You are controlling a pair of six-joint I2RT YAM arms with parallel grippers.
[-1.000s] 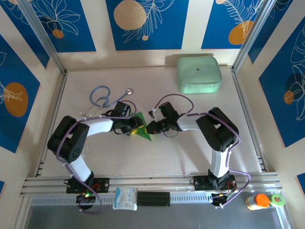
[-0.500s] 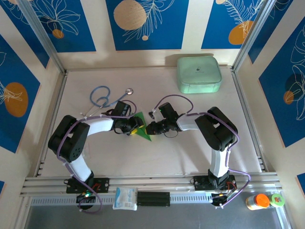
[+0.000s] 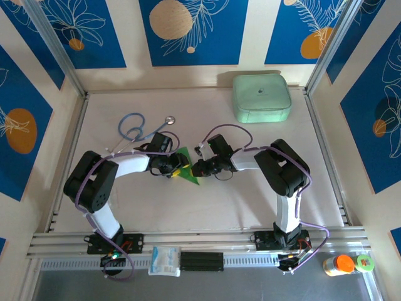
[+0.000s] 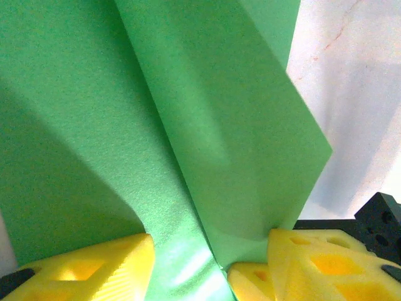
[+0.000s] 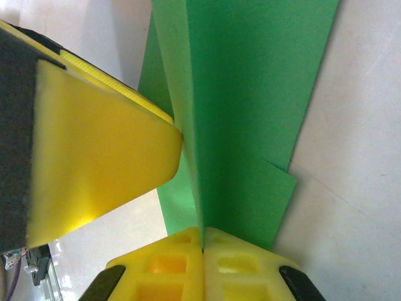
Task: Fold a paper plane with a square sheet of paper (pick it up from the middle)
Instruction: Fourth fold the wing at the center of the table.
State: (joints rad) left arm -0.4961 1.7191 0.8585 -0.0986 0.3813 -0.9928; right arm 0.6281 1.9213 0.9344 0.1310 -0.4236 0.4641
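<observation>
right end effector [image 5: 202, 237] pinches the paper [image 5: 250, 94]; left end effector [image 4: 207, 251] stands half open around it. pulling apart could tear it or skew the crease.

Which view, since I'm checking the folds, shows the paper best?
Right wrist: the paper stands edge-on with its folded layers plain, pinched in the shut right gripper. Left wrist shows a creased flap close up; top external, a small green triangle, partly covered.

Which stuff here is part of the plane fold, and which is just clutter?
In use: green paper, right gripper pinching it, left gripper around it.
Lying about: stethoscope, mint case, white packet, orange-capped bottle.
</observation>
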